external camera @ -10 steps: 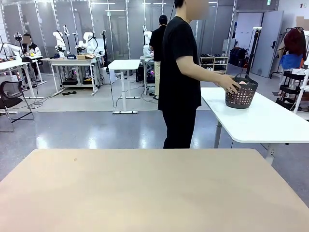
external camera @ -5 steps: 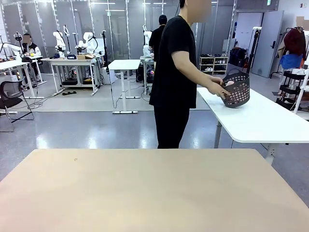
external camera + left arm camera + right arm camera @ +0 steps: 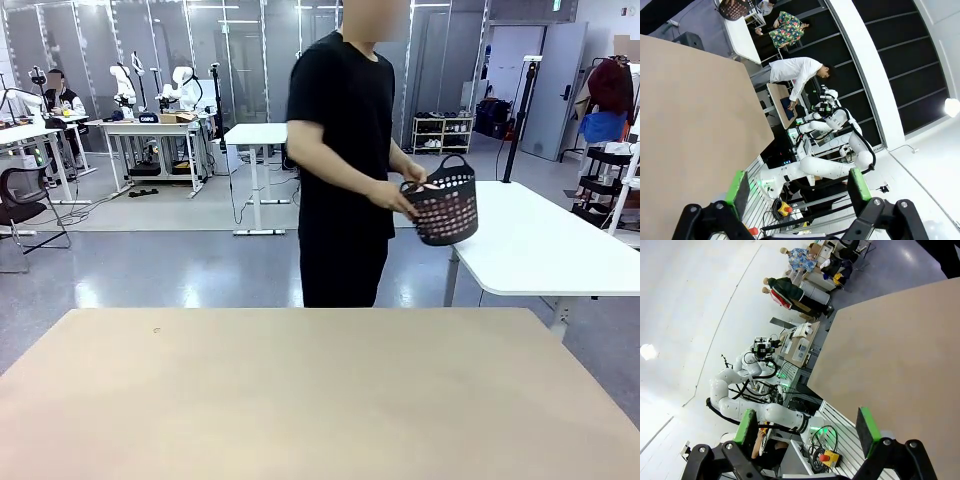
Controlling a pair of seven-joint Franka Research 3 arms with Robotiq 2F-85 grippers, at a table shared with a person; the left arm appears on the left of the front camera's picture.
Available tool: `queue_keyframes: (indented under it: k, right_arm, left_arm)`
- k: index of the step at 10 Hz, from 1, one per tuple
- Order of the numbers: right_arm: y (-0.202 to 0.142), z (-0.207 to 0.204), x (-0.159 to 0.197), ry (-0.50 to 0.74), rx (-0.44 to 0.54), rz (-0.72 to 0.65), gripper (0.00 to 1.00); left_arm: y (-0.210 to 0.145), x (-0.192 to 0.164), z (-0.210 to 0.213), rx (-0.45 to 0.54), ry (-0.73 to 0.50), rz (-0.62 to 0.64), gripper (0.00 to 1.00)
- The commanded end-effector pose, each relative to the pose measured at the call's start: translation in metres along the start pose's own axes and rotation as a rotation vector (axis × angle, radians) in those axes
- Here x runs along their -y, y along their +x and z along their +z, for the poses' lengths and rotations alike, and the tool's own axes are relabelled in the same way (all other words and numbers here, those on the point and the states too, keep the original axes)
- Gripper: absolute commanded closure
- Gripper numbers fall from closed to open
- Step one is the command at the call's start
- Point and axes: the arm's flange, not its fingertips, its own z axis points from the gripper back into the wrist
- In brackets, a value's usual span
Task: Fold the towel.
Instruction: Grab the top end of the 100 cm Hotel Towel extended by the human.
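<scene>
Towel (image 3: 431, 187): a pale pink sliver just showing at the rim of the dark perforated basket (image 3: 447, 212), up at 1 o'clock, past the far edge of the tan surface (image 3: 320, 400). Basket held off the floor at waist height by a person (image 3: 345, 130) in black, one hand (image 3: 398, 197) on the rim at its 9 o'clock. White table (image 3: 540, 250) just beside the basket at 3 o'clock. Nearer in, left fingers (image 3: 738, 186) and right fingers (image 3: 746, 426) spread wide, released, grasping nothing, green pads well apart by the tan surface's edge.
</scene>
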Motion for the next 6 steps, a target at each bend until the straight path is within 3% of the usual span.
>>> queue_keyframes:
  k: [1, 6]
  right_arm:
    - [0.0017, 0.0009, -0.0015, 0.011, 0.006, 0.022, 0.00]
    - [0.0017, 0.0009, -0.0015, 0.011, 0.006, 0.022, 0.00]
  left_arm:
    - [-0.0011, 0.0000, 0.0019, -0.004, -0.009, -0.004, 0.00]
    - [-0.0011, 0.0000, 0.0019, -0.004, -0.009, -0.004, 0.00]
